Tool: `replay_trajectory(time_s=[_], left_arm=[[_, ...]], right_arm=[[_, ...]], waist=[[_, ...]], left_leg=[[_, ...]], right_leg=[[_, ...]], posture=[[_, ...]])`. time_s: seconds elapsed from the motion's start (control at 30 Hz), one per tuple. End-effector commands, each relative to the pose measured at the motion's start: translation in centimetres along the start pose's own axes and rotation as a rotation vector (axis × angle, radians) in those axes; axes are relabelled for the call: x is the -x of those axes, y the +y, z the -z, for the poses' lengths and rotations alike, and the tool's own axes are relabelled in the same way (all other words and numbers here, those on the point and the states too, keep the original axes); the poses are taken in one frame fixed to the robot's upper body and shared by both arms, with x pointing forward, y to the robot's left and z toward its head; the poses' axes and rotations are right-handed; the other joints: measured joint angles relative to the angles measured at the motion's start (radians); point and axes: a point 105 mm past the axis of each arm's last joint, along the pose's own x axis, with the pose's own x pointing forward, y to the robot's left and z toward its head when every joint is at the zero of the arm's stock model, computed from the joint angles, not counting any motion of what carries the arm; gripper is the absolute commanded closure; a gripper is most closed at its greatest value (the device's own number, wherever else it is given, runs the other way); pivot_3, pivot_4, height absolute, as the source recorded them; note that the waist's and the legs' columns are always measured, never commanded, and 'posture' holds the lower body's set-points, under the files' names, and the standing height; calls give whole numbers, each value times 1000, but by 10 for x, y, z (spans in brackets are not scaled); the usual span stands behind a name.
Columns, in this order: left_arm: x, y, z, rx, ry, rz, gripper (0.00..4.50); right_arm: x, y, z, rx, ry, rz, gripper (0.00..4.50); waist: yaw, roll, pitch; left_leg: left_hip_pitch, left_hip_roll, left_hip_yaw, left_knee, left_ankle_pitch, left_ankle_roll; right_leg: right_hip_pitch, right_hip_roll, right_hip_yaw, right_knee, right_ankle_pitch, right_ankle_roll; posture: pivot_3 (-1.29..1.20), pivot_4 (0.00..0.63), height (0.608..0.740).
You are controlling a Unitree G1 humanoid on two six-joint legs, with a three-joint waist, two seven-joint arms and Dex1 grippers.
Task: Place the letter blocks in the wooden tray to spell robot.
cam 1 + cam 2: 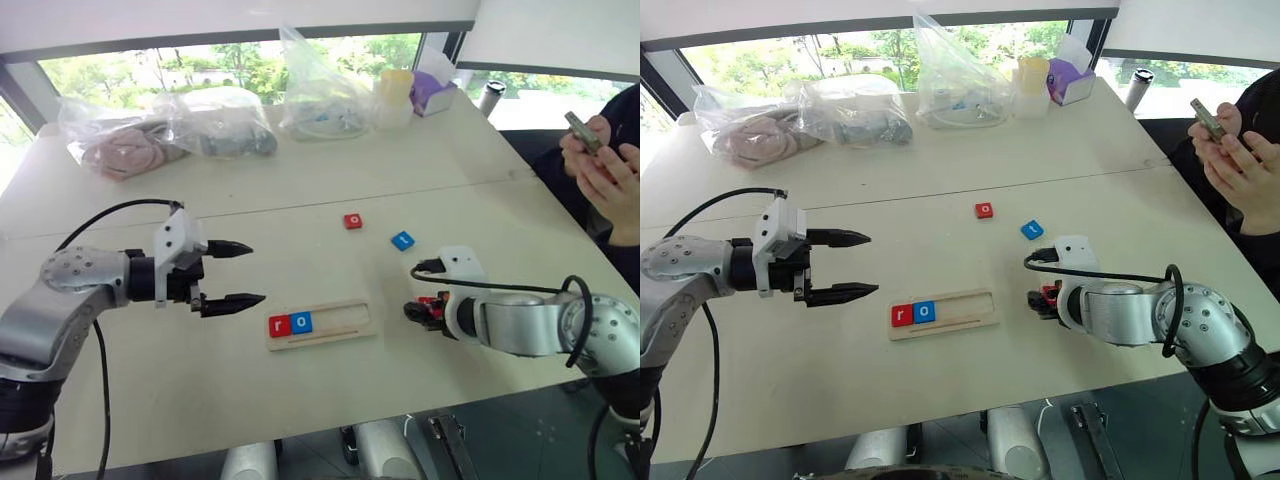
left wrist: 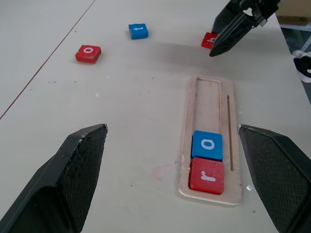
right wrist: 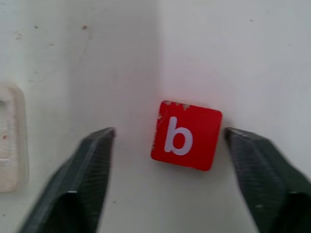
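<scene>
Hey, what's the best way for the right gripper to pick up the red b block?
Probably from straight above, closing on two opposite side edges. The red b block lies flat on the table with only its thin edges to grip, and the open right gripper already straddles it.

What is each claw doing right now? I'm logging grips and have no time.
Left claw: open, holding nothing.
Right claw: open, straddling the small flat red square "b" letter block lying on the table, not gripping it.
</scene>
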Motion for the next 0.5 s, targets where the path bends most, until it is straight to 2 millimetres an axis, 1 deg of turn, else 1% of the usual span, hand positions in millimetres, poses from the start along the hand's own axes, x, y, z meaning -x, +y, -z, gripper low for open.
replay_trajectory(time_s=[0.03,0.13,0.2,0.27,0.4,0.5], left_arm=[[5,0,-9,-35,-14,-7,0],[4,0,-9,-32,-20,-5,0],[3,1,-10,-20,-29,-2,0],[1,1,-10,-20,-33,1,0],[-1,0,-8,-23,-36,4,0],[-2,-2,-6,-19,-38,12,0]], right_arm=[[14,9,-17,123,-32,-87,16],[27,10,-31,249,-38,-161,16],[36,4,-43,339,-66,-169,16],[41,-5,-50,392,-79,-161,16],[43,-22,-51,486,-75,-150,16],[47,-19,-42,594,-79,-232,16]], waist=[[2,0,0],[7,1,1],[14,1,1],[19,1,1],[24,1,1],[25,1,1]], left_leg=[[0,0,0,0,0,0],[0,0,0,0,0,0],[0,0,0,0,0,0],[0,0,0,-1,0,0],[-2,0,1,-1,0,0],[-2,0,2,-1,0,0]], right_leg=[[0,0,0,0,0,0],[0,0,0,0,0,0],[-1,0,0,0,0,0],[-1,0,-1,0,0,0],[-2,-1,-1,-2,0,0],[-3,-1,-1,-2,0,0]], posture=[[0,150,740],[0,150,740],[0,150,740],[0,150,740],[0,150,740],[0,150,740]])
